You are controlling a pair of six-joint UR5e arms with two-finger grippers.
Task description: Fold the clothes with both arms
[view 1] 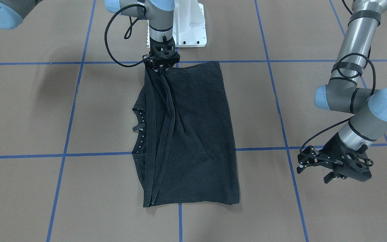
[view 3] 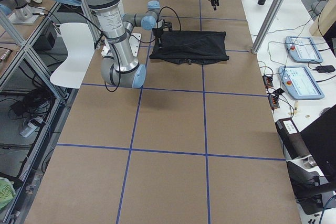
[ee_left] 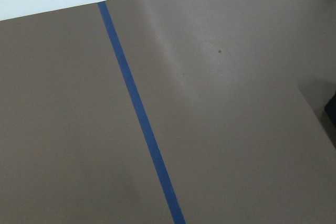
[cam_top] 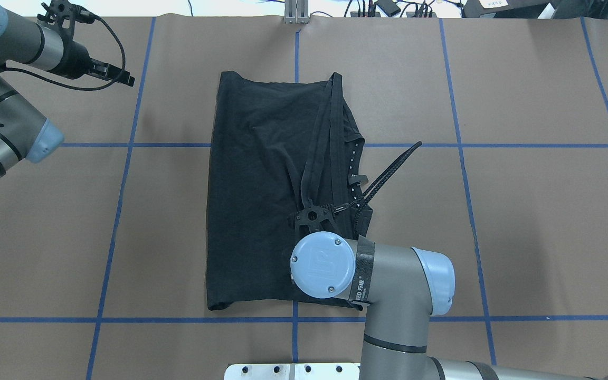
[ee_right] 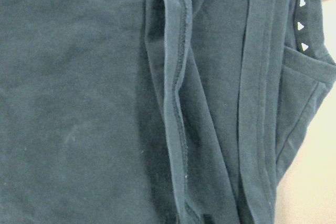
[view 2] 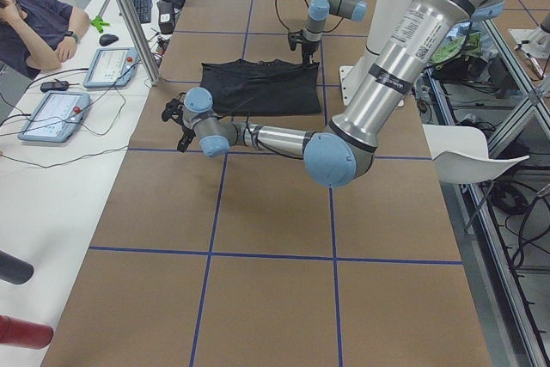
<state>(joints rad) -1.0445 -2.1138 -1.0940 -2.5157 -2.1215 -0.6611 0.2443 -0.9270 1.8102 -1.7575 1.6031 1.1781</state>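
Observation:
A black T-shirt (view 1: 197, 134) lies folded into a long rectangle at the table's middle (cam_top: 246, 184). Its collar band with small white triangles (view 1: 142, 126) shows at one long edge. The chest print is hidden. My right gripper (view 1: 161, 69) is part open at a bunched fold of the shirt's edge, at the end nearest the robot's base. The cloth rises in taut ridges toward it (cam_top: 310, 208). The right wrist view is filled with hems and seams of the shirt (ee_right: 178, 103). My left gripper (view 1: 301, 160) hovers open and empty over bare table, well off to the shirt's side (cam_top: 124, 78).
The white pedestal base (view 1: 190, 30) stands just behind the right gripper. Blue tape lines (ee_left: 139, 114) cross the brown table cover. A person (view 2: 34, 23) sits at a side table with control pendants (view 2: 51, 113). A white chair (view 3: 73, 51) stands beside the robot.

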